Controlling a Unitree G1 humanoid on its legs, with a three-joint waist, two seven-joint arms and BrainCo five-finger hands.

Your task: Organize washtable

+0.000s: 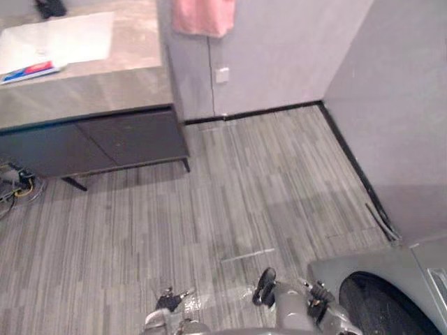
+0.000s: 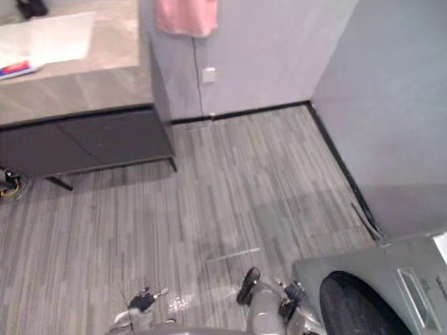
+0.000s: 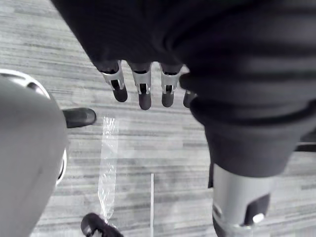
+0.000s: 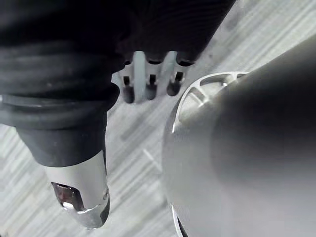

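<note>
Hanging released over floor (image 1: 244, 195): left robot hand (image 3: 143, 91), right robot hand (image 4: 150, 88); washtable (image 1: 105, 85) well apart.

You had a pink towel (image 1: 203, 17) hanging high on the grey wall (image 1: 279, 49), with a white wall plate (image 1: 222, 75) just below it. Black skirting (image 1: 272, 111) ran along the wall's foot. The striped grey floor (image 1: 244, 181) carried a strip of clear tape (image 3: 108, 168). A grey washing machine (image 1: 377, 269) with a dark round door (image 1: 384, 307) stood at your near right
</note>
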